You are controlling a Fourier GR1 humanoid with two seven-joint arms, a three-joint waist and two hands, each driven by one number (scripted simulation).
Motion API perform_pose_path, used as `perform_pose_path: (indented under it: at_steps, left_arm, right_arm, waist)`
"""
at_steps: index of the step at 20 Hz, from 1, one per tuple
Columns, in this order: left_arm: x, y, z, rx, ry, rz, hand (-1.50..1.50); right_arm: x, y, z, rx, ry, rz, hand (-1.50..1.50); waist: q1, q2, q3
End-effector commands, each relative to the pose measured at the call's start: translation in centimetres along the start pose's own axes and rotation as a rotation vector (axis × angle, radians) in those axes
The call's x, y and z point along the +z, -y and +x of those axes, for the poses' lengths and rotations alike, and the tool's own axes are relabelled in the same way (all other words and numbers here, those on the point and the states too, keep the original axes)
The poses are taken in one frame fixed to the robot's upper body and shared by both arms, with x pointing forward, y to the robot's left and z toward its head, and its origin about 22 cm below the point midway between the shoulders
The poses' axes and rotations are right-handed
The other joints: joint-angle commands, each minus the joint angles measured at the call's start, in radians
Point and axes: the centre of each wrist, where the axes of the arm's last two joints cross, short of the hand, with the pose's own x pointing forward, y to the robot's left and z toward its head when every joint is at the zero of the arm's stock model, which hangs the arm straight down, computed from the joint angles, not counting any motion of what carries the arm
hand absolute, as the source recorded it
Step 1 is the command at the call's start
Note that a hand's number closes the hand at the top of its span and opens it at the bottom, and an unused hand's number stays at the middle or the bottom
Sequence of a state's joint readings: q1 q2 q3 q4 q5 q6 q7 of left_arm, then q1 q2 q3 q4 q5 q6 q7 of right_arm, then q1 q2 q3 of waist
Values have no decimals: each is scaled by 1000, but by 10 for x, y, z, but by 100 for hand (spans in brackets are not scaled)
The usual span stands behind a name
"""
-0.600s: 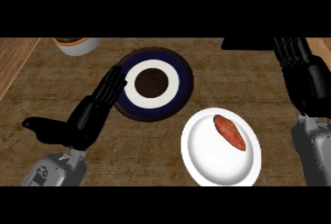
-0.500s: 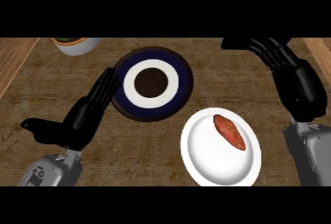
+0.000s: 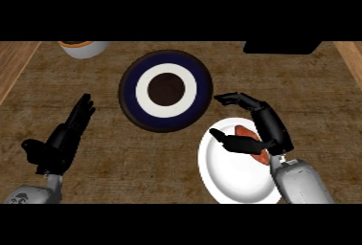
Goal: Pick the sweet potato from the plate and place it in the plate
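The reddish-brown, oblong sweet potato (image 3: 253, 145) lies on the white round plate (image 3: 226, 179). It is judged firm, fairly light and slightly rough; best taken across its middle. The right hand (image 3: 256, 125) arches over it, fingers spread, not closed. Dark-blue ringed plate (image 3: 134, 107) just beside. The left hand (image 3: 62, 139) rests open.
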State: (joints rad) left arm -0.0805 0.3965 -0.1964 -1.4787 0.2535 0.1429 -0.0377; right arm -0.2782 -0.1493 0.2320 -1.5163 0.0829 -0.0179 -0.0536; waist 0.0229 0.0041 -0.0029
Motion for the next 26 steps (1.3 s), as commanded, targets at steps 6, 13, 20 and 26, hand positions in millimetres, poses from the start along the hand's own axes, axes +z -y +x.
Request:
perform_pose_path:
  at_steps: [6, 13, 20, 26]
  left_arm:
    - [3, -13, -35, -20, -25, 64, 0]
    - [-2, -13, -32, -27, -31, 52, 0]
    - [19, -23, -53, -18, -52, 59, 0]
    - [-2, -10, -37, -19, -22, 27, 0]
  right_arm:
    - [80, -28, -62, 110, 99, -41, -150]
    - [90, 23, -13, 325, 0, -95, -150]
    - [85, 45, 11, 605, -239, 124, -150]
    - [70, 43, 33, 650, -383, 240, -150]
  waist:
    - [-30, -3, 3]
    - [-39, -6, 2]
    - [-31, -5, 0]
    - [-26, -5, 2]
